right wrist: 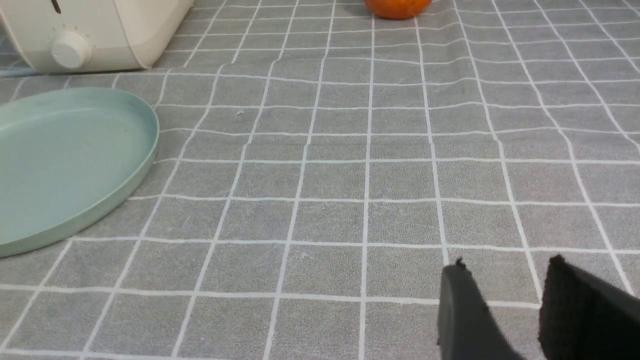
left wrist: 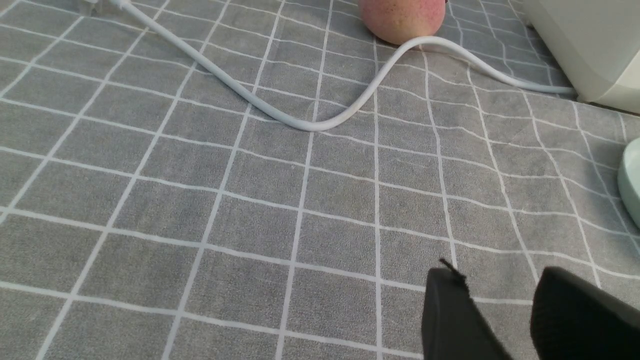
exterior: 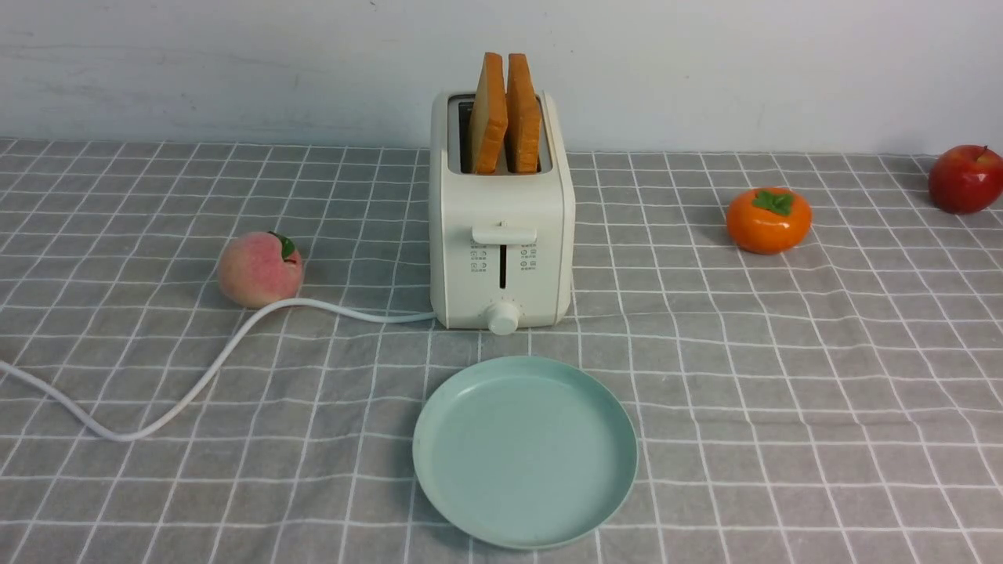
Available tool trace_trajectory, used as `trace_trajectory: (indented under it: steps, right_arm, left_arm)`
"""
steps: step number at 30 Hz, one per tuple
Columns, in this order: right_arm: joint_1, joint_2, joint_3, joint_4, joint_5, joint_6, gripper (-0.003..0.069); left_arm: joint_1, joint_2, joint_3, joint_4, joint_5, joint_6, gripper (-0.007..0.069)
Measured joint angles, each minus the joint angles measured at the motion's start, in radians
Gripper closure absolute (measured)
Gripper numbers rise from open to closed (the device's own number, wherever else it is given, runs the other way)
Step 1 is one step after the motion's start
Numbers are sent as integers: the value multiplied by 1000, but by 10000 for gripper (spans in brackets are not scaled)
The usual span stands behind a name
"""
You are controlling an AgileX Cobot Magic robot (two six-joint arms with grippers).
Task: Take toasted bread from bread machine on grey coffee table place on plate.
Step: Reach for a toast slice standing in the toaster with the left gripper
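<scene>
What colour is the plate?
The plate is pale mint green, seen best in the front view.

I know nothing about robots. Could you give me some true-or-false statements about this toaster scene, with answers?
1. Both slices of toasted bread stand in the toaster. True.
2. The plate holds a slice. False: nothing lies on it.
3. A peach lies left of the toaster, beside its cord. True.
4. The persimmon sits on the plate. False: it sits on the checked cloth, right of the toaster.
5. The right gripper holds toast. False: its jaws stand apart, holding nothing.
</scene>
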Motion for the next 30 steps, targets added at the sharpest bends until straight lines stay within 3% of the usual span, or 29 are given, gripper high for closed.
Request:
trace_trajectory:
  steps: [11,14,18,19,20,24,26,27,28,29,30]
  right_arm:
    - [0,0,0,-1,0,0,420]
    - [0,0,0,10,-2,0,420]
    - [0,0,8,255,-61,44,419]
    - [0,0,8,270,-66,47,419]
    - [0,0,8,383,-105,78,419]
    - [0,0,8,628,-177,117,419]
    - [0,0,8,669,-194,113,419]
    - [0,0,8,683,-207,66,419]
    - [0,0,8,683,-207,66,419]
    - [0,0,8,669,-206,0,419]
    - [0,0,8,666,-203,-36,419]
  left_arm:
    - [0,0,0,26,-48,-6,386]
    - [0,0,0,-17,-97,-25,386]
    - [0,0,0,-204,-255,-127,386]
    - [0,0,0,-204,-263,-130,386]
    - [0,0,0,-259,-328,-144,386]
    - [0,0,0,-371,-496,-156,407]
    - [0,0,0,-393,-543,-156,435]
    - [0,0,0,-409,-580,-157,513]
    - [0,0,0,-412,-582,-157,524]
    - [0,0,-8,-417,-562,-157,610]
    - [0,0,-22,-418,-532,-157,638]
